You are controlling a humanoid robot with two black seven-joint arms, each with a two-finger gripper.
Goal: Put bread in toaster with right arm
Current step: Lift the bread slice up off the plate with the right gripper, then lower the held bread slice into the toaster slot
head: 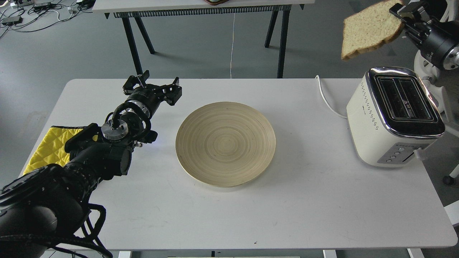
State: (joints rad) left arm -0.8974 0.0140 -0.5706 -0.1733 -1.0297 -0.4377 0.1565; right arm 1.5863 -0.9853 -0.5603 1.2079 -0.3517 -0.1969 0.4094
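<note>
The bread, a pale slice with a brown crust, hangs in the air at the top right, above and a little behind the toaster. My right gripper is shut on the slice's right edge; most of that arm is out of view. The cream-white toaster with a chrome top stands on the table's right side, both slots showing dark. My left gripper is open and empty above the table's far left part.
A round wooden plate lies bare in the middle of the white table. A yellow cloth lies at the left edge under my left arm. The toaster's white cord runs to the left of it. Another table's black legs stand beyond.
</note>
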